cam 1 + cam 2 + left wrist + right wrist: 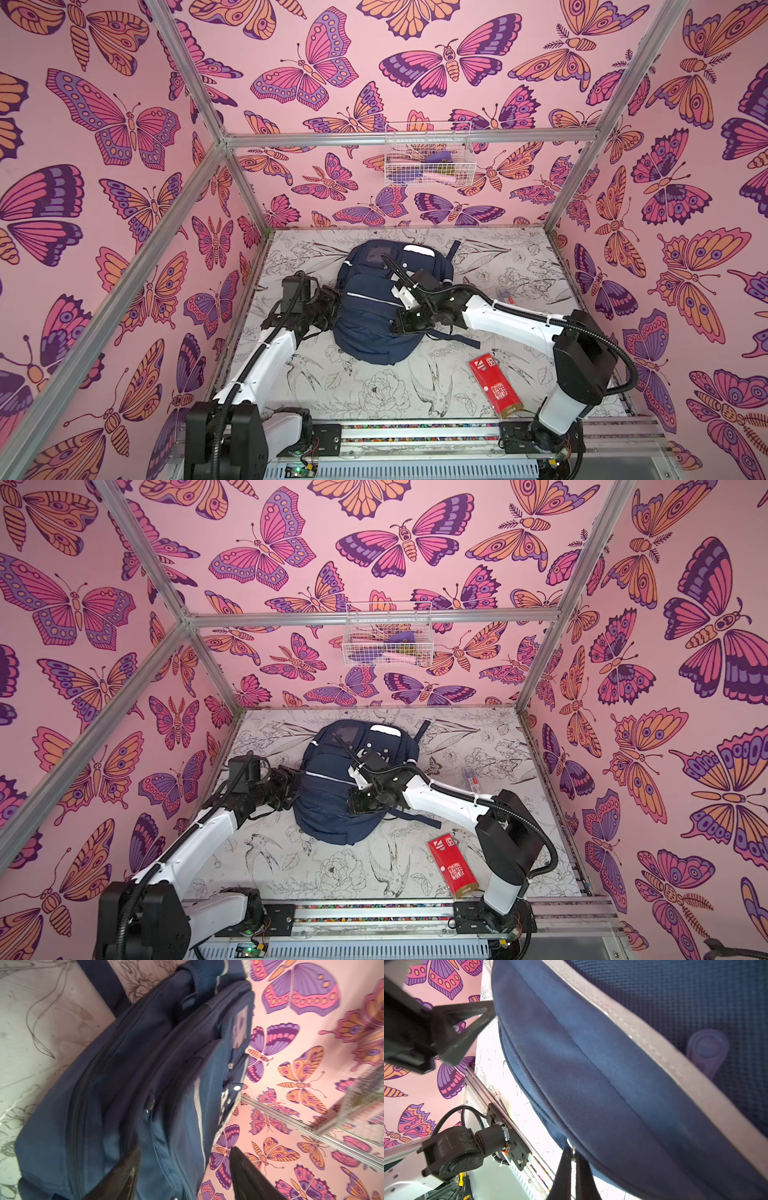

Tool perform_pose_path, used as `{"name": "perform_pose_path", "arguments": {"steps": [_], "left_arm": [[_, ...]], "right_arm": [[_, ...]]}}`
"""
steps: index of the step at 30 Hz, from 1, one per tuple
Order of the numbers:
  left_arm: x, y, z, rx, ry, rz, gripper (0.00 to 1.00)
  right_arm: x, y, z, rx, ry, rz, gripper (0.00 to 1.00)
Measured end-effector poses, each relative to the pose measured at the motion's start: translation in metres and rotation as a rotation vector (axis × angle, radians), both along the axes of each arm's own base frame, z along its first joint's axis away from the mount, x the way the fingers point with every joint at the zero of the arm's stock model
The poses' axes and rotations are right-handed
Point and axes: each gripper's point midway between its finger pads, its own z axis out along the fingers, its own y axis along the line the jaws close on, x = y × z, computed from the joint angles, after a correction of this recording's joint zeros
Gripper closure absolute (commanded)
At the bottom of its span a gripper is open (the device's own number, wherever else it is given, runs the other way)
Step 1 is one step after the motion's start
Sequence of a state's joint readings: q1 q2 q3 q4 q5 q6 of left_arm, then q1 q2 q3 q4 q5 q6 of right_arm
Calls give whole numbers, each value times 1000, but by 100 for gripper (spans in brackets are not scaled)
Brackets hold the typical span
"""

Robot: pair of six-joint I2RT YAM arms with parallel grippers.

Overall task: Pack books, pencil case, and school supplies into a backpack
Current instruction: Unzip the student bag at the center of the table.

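Roughly centred on the table [374, 395], the backpack [365, 316] lies flat, front up, between the two grippers.

Left gripper [185, 1176]: fingers [243, 1174] stand wide apart. The backpack's side edge sits in the gap, with one finger over the fabric and the other clear of it, against the wall [311, 1064]. In the right wrist view one left fingertip touches that edge. Gripping nothing.

Right gripper [574, 1167]: fingers narrow, nearly together. Tips meet the backpack's lower seam, where a small metal ring [569, 1143] shows. Whether the ring is pinched or only touched, cannot tell.

Backpack: navy woven cloth with a fine grid weave, soft and bulging, one end rounded. A pale grey stitched stripe [654, 1047] runs above the right fingers. Dark zip lines run along its side in front of the left fingers.

Around:
- A strap [457, 337] trails on the table just to the right of the right fingers.
- The red box [494, 384], flat with a gold end, lies to their right and closer to the robot, near the arm's base.
- A small clear packet [505, 293] lies beyond the right arm [498, 316]; too small to tell more.
- The wire basket [428, 153] hangs on the back wall, far past both sets of fingers, with purple and pink things inside.

In the way: the right arm crosses the backpack's front and hides part of it in both top views.
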State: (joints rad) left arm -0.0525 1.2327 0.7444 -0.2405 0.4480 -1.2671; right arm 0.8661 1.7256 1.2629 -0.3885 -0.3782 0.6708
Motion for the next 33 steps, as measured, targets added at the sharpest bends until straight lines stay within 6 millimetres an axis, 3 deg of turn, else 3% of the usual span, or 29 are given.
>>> {"name": "perform_pose_path", "arguments": {"steps": [4,10,16,21,27,33], "left_arm": [[10,-5,-17,-5,45,-39,51],[15,-13,-39,-42,105,-74,100],[23,-18,-23,-64,13,-90,100],[14,-21,-4,-45,-74,-72,100],[-6,-18,-8,-27,-85,-8,100],[-19,-20,-11,7,-99,41,100]], "right_arm": [[-3,-2,-2,-7,18,3,100],[-3,-2,-1,-7,27,-3,100],[-1,4,5,8,59,-13,100],[14,35,13,48,95,-8,100],[37,74,19,65,119,-11,100],[37,76,7,0,168,-4,100]]}}
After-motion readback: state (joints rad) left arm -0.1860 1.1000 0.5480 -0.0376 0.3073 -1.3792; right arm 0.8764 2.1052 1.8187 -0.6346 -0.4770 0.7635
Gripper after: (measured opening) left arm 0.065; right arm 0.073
